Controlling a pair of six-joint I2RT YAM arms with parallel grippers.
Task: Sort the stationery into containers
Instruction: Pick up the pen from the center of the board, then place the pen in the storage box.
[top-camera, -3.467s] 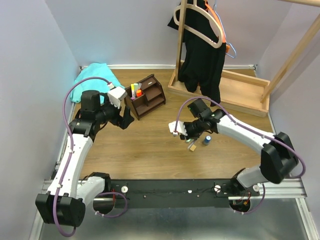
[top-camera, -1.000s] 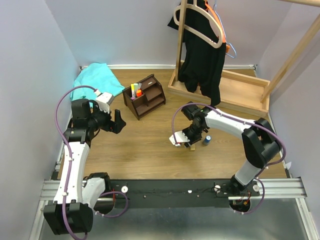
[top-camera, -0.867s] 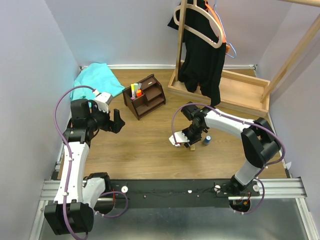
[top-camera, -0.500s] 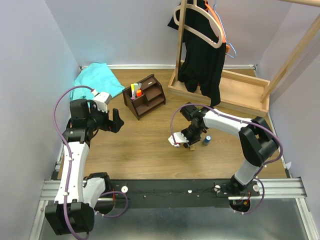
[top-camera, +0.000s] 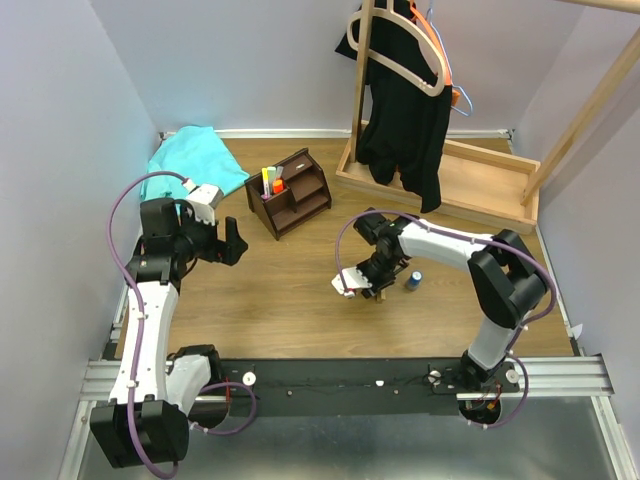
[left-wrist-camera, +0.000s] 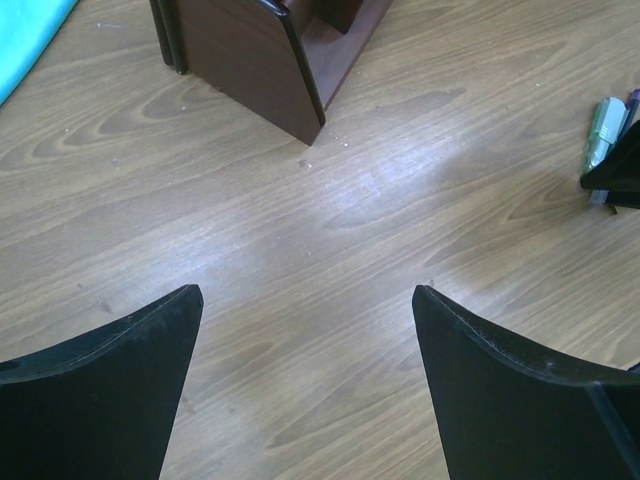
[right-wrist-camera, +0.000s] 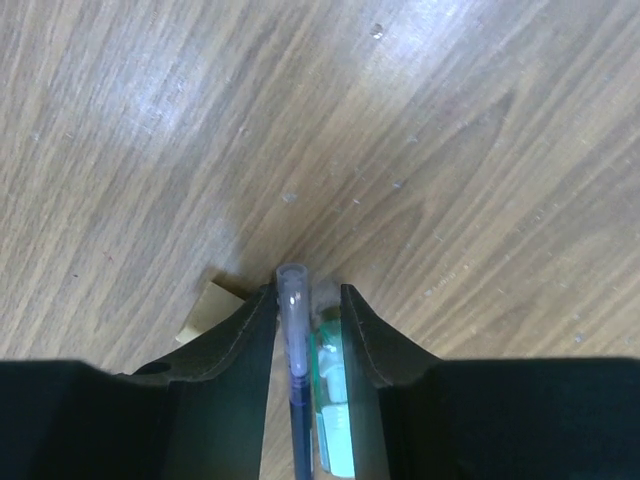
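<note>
My right gripper (top-camera: 377, 286) is low on the floor, its jaws closed narrowly on a thin dark pen (right-wrist-camera: 296, 340) and a pale green marker (right-wrist-camera: 331, 392) lying side by side. A tan block (right-wrist-camera: 208, 309) lies just left of its left finger. A small blue cylinder (top-camera: 413, 281) stands to its right. The dark brown organizer (top-camera: 296, 194) holds yellow, pink and orange markers (top-camera: 270, 182) in its back slot. My left gripper (top-camera: 231, 243) is open and empty, left of the organizer (left-wrist-camera: 262, 52). The pen and marker also show far right in the left wrist view (left-wrist-camera: 601, 140).
A teal cloth (top-camera: 188, 160) lies at the back left corner. A light wooden rack base (top-camera: 470, 186) with a hanging black garment (top-camera: 405, 110) stands at the back right. Walls close in on both sides.
My right gripper has come down to the floor, with the pen and green marker between its jaws. My left arm, near the organizer 3.5 s ago, drew back left, then stayed still.
</note>
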